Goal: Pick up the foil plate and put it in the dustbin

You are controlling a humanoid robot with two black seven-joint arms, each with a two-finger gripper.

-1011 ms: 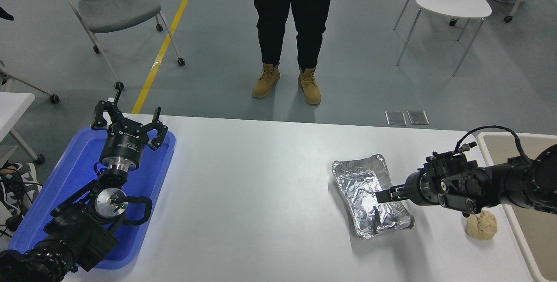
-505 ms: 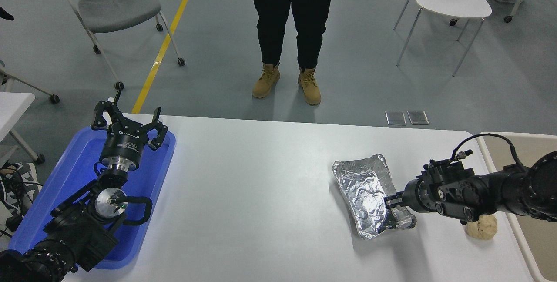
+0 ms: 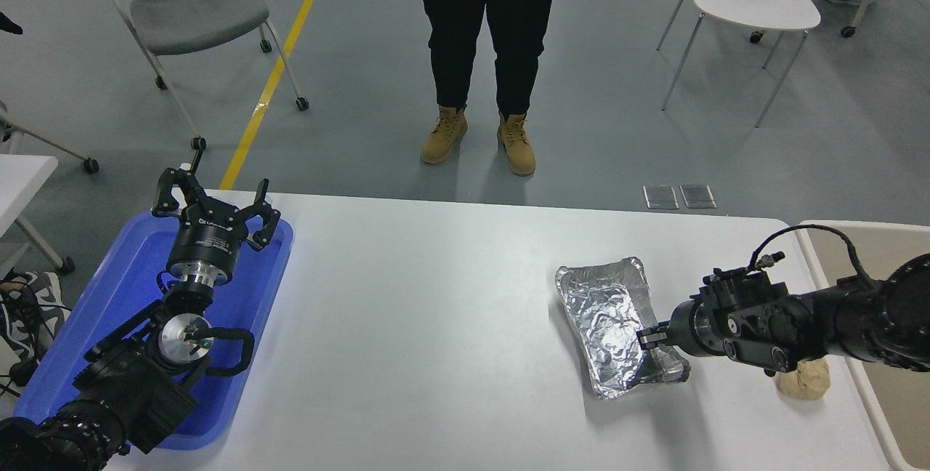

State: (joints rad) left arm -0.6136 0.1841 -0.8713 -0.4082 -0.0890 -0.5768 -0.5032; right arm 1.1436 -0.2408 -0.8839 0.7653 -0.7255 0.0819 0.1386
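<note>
Grey floor, with two chairs and a person in tan boots (image 3: 479, 140) standing past the far edge; white tabletop (image 3: 436, 296) in front.

Item: foil plate (image 3: 614, 322), silver, wrinkled, lying flat at the right-centre of the tabletop, long axis running from 11 to 5 o'clock.

Item: right end effector (image 3: 647, 338), reaching in from 3 o'clock, fingers drawn nearly together at the plate's right rim near its near corner. It appears pinched on the rim, though the plate is not yet lifted.

Item: dustbin (image 3: 810, 238), beige, at 3 o'clock beyond the tabletop's right edge, well apart from the plate.

Item: tan lump (image 3: 805, 380), just under the right forearm at 3 to 4 o'clock from the plate.

Item: left end effector (image 3: 214, 206), fingers spread, holding nothing, parked over the blue tray (image 3: 109, 311) at 9 o'clock.

Handling note: foil is thin and likely to crumple or slip, so confirm the pinch on the rolled rim, lift gently straight up, then carry toward 3 o'clock, clearing the lump and the bin's rim before release.
</note>
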